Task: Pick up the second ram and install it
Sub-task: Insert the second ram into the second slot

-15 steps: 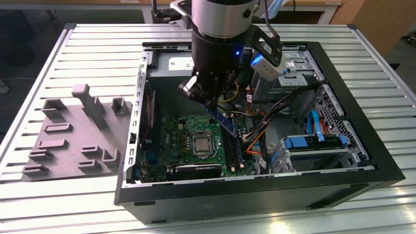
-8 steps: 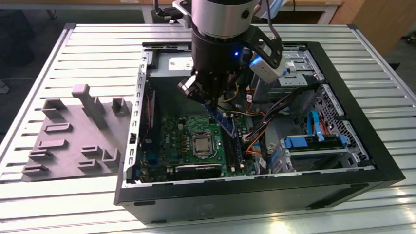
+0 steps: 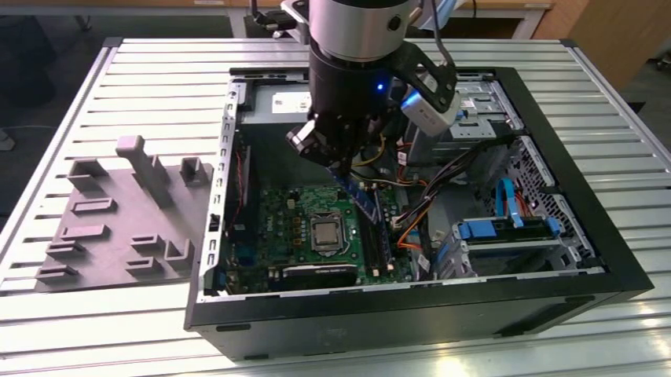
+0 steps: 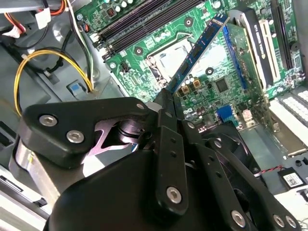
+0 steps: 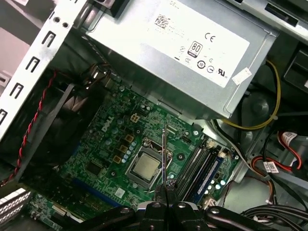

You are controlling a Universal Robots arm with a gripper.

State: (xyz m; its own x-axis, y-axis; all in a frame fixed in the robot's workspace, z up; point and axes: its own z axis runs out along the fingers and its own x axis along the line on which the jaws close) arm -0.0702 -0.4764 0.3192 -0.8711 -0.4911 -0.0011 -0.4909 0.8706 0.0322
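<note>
Above one green motherboard (image 5: 96,144), the gripper (image 4: 168,97) pinches one ram stick (image 4: 198,48).

Black bolted pincer (image 4: 171,98), silver arm (image 3: 357,27)

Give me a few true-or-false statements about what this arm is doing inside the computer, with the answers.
1. The gripper is shut on the second ram. True.
2. The ram is seated in a slot. False: it is held in the air above the motherboard.
3. The computer case lies open. True.
4. The grey fixture block is inside the case. False: it sits on the table, beside the case at the exterior view's left.
</note>
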